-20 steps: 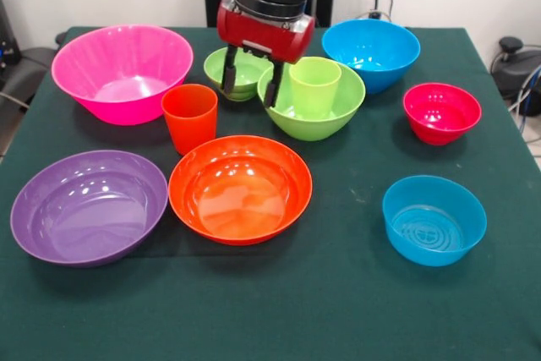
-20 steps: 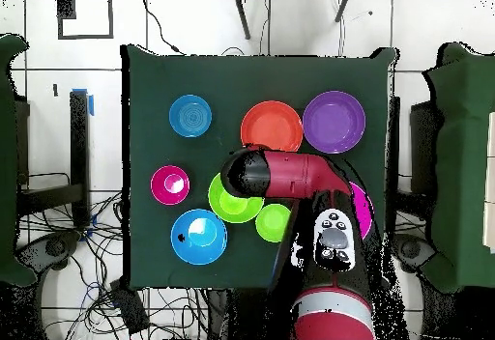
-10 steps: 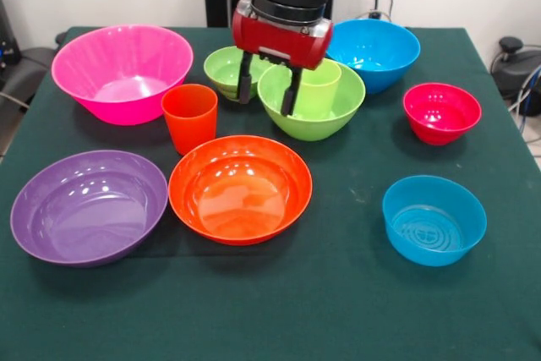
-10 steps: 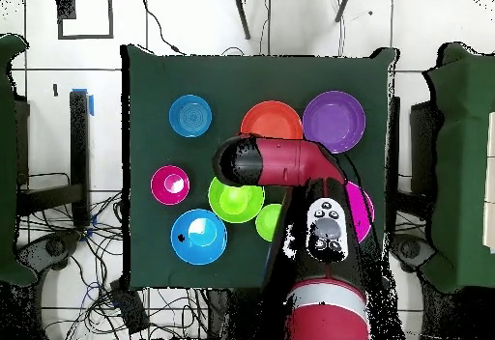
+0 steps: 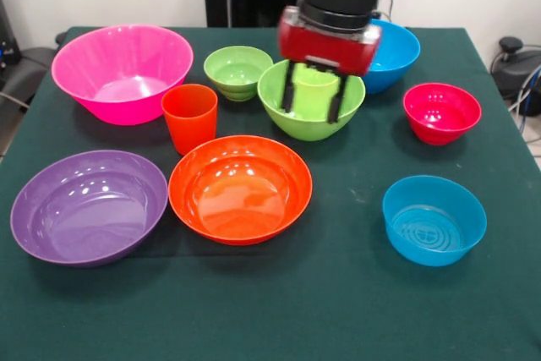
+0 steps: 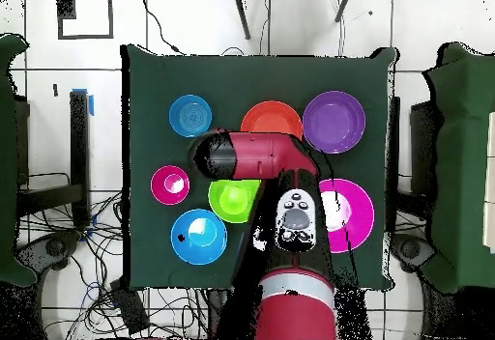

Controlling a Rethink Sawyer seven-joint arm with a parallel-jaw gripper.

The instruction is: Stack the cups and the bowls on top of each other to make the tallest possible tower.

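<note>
Gripper (image 5: 313, 101) with its two dark fingers spread apart, one on each side of the lime green cup (image 5: 316, 89), which you see standing upright inside the medium green bowl (image 5: 311, 121) at upper centre of the front view. Whether the fingers touch the cup you cannot tell. The red and black arm (image 5: 336, 6) descends from the top edge and partly hides the large blue bowl (image 5: 397, 52) behind it.

To the left of the medium green bowl you find the small green bowl (image 5: 237, 71), and further left the big pink bowl (image 5: 122, 72) at upper left. The orange cup (image 5: 189, 117) stands upright just in front of the small green bowl, close to the rim of the orange bowl (image 5: 240, 188) at centre. The purple bowl (image 5: 89, 205) sits at lower left, nearly touching the orange bowl. At right you have the small red bowl (image 5: 441, 112), and below it the smaller blue bowl (image 5: 434, 219), well apart from the rest.

In the overhead view the arm (image 6: 253, 155) covers only the edge of the medium green bowl (image 6: 230, 201). All pieces rest on the green table (image 5: 338, 310).
</note>
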